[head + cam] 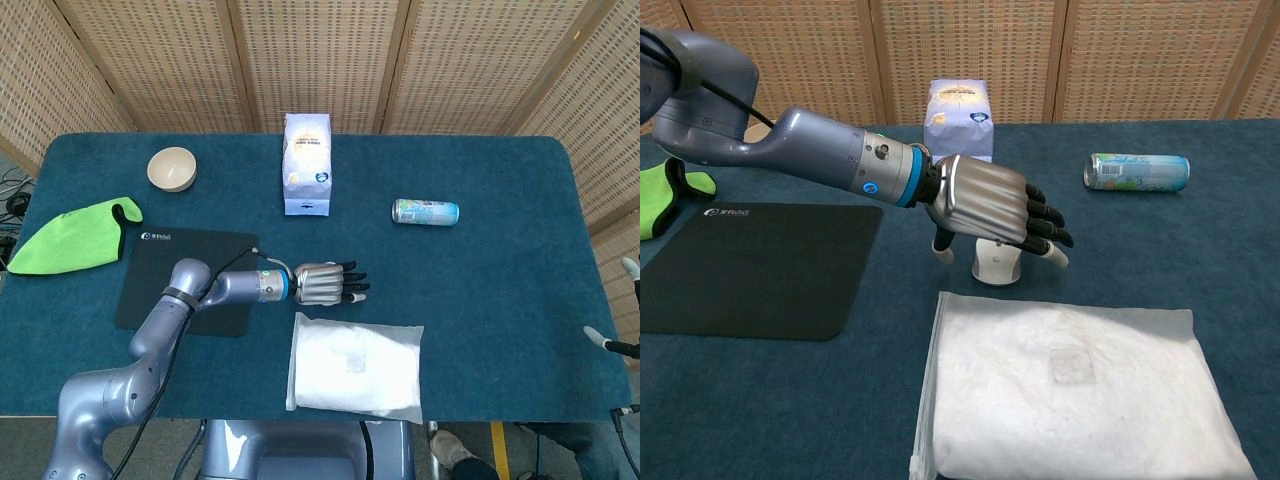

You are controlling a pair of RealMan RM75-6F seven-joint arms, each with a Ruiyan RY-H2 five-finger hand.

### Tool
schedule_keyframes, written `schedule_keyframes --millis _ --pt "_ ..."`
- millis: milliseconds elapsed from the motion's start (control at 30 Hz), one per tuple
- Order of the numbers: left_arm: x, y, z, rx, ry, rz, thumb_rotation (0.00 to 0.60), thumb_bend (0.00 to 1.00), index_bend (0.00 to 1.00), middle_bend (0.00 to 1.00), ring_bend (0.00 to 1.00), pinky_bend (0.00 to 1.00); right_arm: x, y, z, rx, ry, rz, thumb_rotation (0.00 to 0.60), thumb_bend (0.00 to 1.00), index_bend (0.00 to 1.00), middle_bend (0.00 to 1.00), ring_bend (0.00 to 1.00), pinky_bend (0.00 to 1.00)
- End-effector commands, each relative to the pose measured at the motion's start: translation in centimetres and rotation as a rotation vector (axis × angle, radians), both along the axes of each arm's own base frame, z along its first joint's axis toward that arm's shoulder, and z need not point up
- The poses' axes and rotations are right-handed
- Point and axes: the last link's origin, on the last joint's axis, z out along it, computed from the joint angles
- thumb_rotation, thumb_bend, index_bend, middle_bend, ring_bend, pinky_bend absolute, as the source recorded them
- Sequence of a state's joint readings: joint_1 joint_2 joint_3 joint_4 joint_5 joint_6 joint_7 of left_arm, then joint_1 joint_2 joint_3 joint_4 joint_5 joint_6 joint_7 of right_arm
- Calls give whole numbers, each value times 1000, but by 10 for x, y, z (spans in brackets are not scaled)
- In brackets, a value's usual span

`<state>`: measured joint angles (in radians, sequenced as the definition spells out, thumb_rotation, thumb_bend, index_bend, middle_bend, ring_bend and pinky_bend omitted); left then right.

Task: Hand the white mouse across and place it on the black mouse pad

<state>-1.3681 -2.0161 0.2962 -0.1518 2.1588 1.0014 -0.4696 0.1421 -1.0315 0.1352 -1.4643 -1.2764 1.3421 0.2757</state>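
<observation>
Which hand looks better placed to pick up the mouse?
The left hand: it hovers right over the mouse, fingers spread above it. The right hand sits far off at the table's right edge, barely in view.

On the blue worktop (500, 290): cream bowl (172, 168) and green cloth (68, 236) far left; upright tissue pack (307, 163) at centre back; can (425, 211) lying sideways right; white plastic bag (355, 367) flat at front.

White mouse (995, 264) (beside black mouse pad (750, 265))
</observation>
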Motion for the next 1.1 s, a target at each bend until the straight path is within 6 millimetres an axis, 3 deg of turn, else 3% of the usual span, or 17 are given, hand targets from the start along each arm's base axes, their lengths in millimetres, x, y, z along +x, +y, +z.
schedule_keyframes --millis 33,100,233,333,500,700,967,1100 --pt "0 -1 -4 4 3 1 600 120 70 8 1 172 -1 0 1 -1 -1 -2 600 0 0 0 0 0" --pt "1 -3 -6 3 -4 5 600 133 157 49 24 206 -1 0 1 -2 -3 -5 600 0 0 0 0 0" --pt "1 -6 -11 3 -8 -1 600 160 453 257 191 345 -3 -1 2 -7 -4 -8 600 0 0 0 0 0" --pt "-2 -7 -15 18 4 -7 600 173 536 329 263 430 -5 -1 3 -11 -8 -12 600 0 0 0 0 0" --pt "-5 -8 -16 23 2 -4 600 188 665 434 363 483 -5 -1 2 -6 -8 -14 600 0 0 0 0 0" --pt "-8 -6 -13 34 -1 -6 600 191 682 446 374 488 -4 -2 2 -4 -7 -12 600 0 0 0 0 0" --pt "-18 7 17 62 -61 6 600 191 681 447 374 488 0 0 0 1 -3 1 600 0 0 0 0 0" --pt "-33 12 36 68 -108 35 600 191 681 447 374 488 2 0 -1 5 -2 7 600 0 0 0 0 0"
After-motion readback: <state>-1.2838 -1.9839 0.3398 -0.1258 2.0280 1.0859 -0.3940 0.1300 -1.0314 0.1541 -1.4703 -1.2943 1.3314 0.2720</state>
